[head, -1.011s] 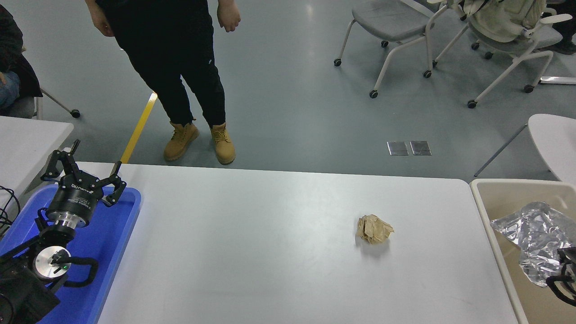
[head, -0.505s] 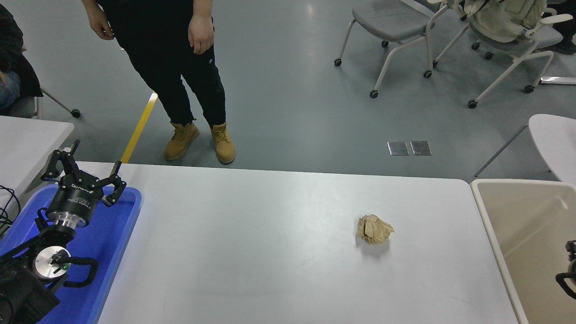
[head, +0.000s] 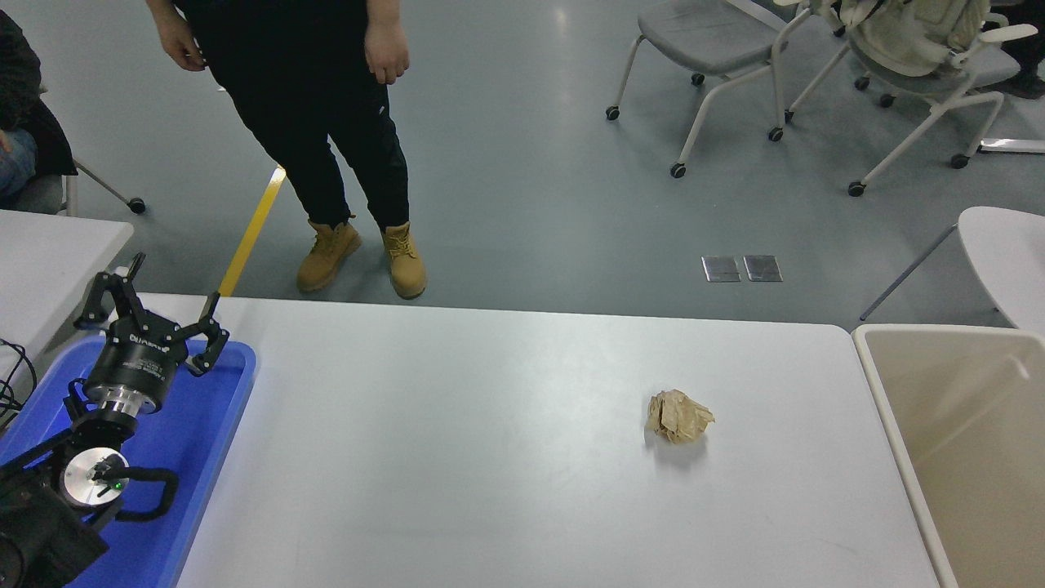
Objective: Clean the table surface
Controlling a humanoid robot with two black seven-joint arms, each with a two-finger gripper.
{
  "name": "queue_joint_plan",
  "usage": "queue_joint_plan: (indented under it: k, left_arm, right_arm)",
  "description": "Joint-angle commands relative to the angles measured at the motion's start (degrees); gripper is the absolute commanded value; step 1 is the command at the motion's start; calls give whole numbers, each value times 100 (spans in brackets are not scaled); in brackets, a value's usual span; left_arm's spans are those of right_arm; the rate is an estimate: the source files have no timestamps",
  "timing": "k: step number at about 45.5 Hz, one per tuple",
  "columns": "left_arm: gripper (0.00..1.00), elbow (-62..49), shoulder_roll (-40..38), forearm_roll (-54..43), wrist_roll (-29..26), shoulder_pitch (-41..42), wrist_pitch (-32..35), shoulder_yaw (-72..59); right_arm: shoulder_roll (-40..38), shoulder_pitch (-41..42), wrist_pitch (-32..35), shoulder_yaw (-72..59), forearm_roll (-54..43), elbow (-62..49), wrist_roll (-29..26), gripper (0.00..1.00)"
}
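Note:
The table surface (head: 457,457) is a wide white top filling the lower half of the head view. A crumpled ball of brown paper (head: 678,416) lies on it, right of centre. My left gripper (head: 151,306) is parked at the lower left above a blue tray (head: 200,425), its fingers spread open and holding nothing. My right arm and gripper are out of view.
A beige bin (head: 898,408) stands against the table's right end; what shows of its inside is bare. A person in black trousers and tan boots (head: 326,106) stands beyond the far edge. A smaller white table (head: 49,253) sits at the left, and wheeled chairs (head: 735,49) at the back right.
The crumpled foil seen in the bin a second ago is gone from sight, and my right gripper has drawn back out of the picture at the right edge. The person's hands have shifted.

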Motion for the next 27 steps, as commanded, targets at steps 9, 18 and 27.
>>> queue_joint_plan:
  k: [9,18,27]
  left_arm:
    - [100,1,0,0,0,0,-1,6]
    - [100,1,0,0,0,0,-1,-2]
    - [100,1,0,0,0,0,-1,-2]
  right_arm:
    - [-148,131,30,1169,-67,1885,532,100]
    - [115,140,179,1230,-312,2131,1103,100]
    - [186,122,399,1230,-1015,2807,2438,100]
